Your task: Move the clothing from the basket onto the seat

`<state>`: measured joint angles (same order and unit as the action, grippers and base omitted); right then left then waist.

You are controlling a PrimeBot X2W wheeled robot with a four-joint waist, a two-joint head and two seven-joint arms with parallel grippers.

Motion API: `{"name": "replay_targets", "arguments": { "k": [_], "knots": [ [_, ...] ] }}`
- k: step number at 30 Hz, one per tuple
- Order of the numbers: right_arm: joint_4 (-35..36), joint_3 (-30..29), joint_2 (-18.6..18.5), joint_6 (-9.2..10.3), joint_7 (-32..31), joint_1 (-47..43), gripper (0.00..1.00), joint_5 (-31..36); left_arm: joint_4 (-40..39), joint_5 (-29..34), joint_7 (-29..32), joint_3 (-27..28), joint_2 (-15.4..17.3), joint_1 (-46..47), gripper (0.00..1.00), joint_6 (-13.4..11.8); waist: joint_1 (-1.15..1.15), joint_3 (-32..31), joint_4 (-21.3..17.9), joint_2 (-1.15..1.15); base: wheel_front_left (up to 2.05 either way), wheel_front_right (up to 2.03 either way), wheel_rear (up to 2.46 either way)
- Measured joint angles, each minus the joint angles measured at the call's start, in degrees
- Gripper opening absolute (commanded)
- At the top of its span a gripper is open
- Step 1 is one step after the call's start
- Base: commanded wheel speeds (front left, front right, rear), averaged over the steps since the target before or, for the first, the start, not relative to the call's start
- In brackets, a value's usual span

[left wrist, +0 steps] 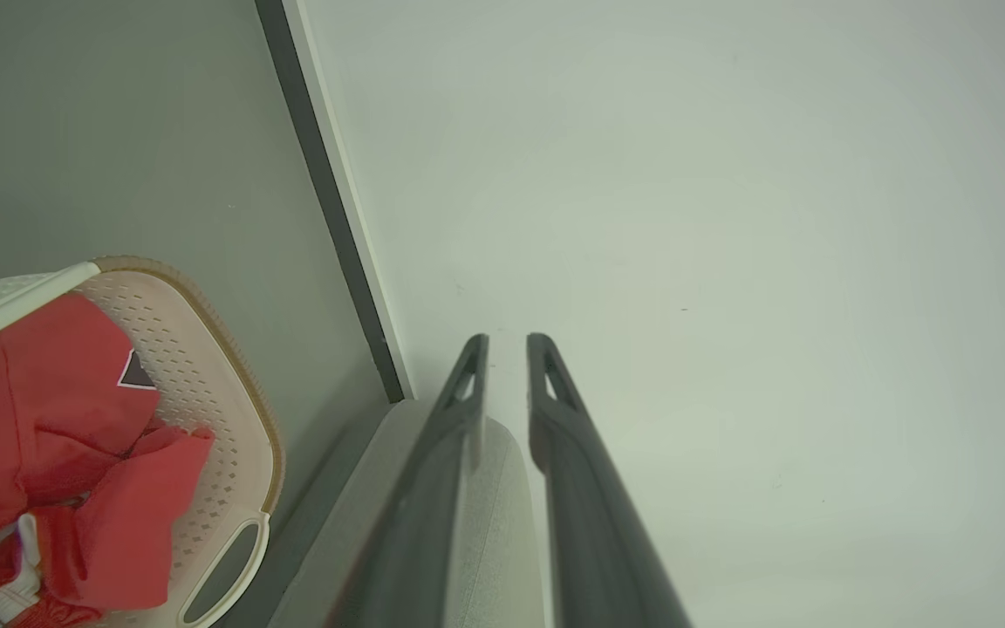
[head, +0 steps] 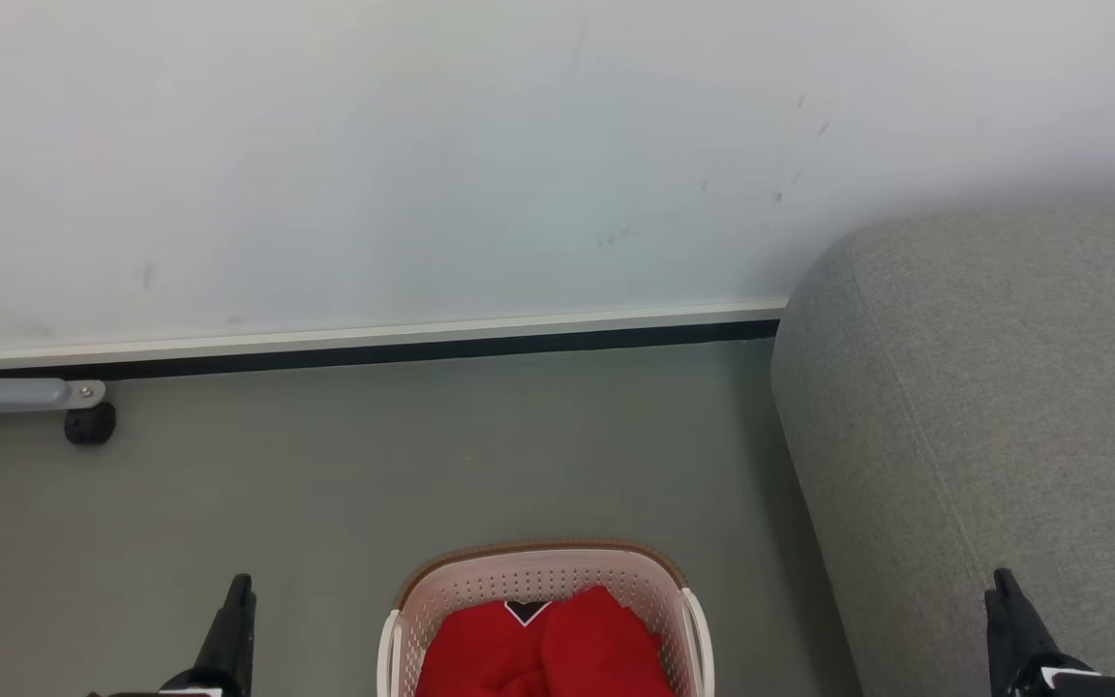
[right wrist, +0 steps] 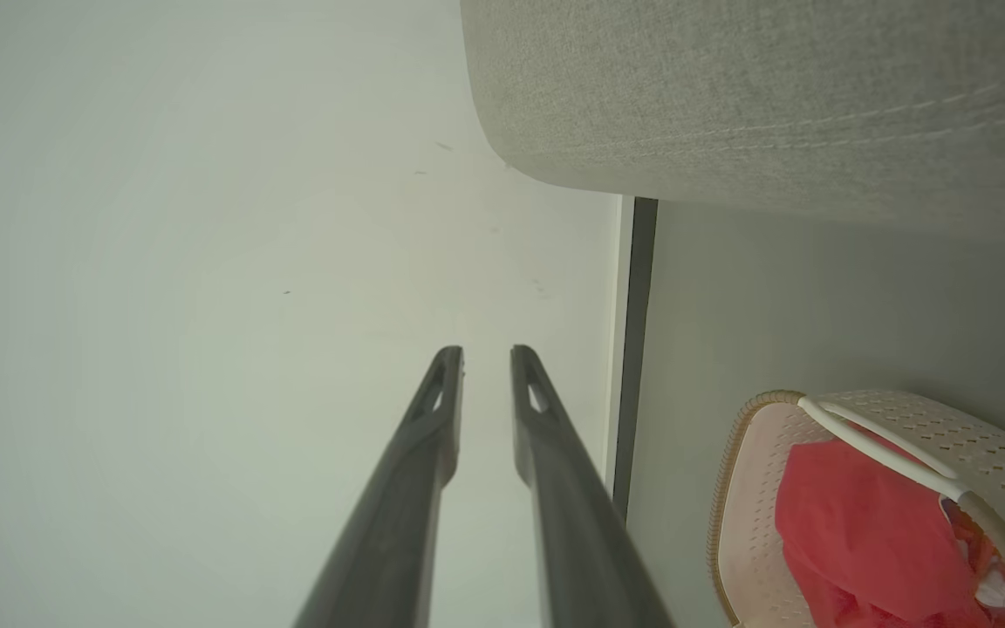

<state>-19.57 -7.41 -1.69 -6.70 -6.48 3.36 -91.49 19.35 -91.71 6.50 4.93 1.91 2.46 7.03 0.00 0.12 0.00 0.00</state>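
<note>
Two robot grippers rise side by side from the bottom edge, well apart. The left gripper (head: 240,592) sits at the lower left, the right gripper (head: 1005,581) at the lower right. Each points its two long dark fingers (left wrist: 428,506) straight ahead, a narrow gap between the tips, holding nothing.

One basket (head: 543,554), one seat (head: 983,407), one castor (head: 90,424), a left pincer (left wrist: 507,342) and a right pincer (right wrist: 485,353), clothing (head: 557,649) pieces uncountable.
</note>
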Motion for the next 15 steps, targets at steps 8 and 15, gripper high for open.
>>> {"name": "replay_targets", "arguments": {
  "k": [8,15],
  "knots": [
    [-0.2,1.4,0.2,0.13,1.5,-0.8,1.00,0.3,-0.1,0.5,-1.5,-2.0,-0.1,-0.8,1.00,0.0,0.00,-0.2,0.0,0.00,0.00,0.00,0.00],
    [0.6,1.9,0.2,0.22,3.0,-1.1,1.00,2.0,-1.4,3.4,-3.1,-3.2,-0.1,-0.8,1.00,-1.1,0.00,-0.5,0.0,0.00,0.00,0.00,0.00]
  ]
}}
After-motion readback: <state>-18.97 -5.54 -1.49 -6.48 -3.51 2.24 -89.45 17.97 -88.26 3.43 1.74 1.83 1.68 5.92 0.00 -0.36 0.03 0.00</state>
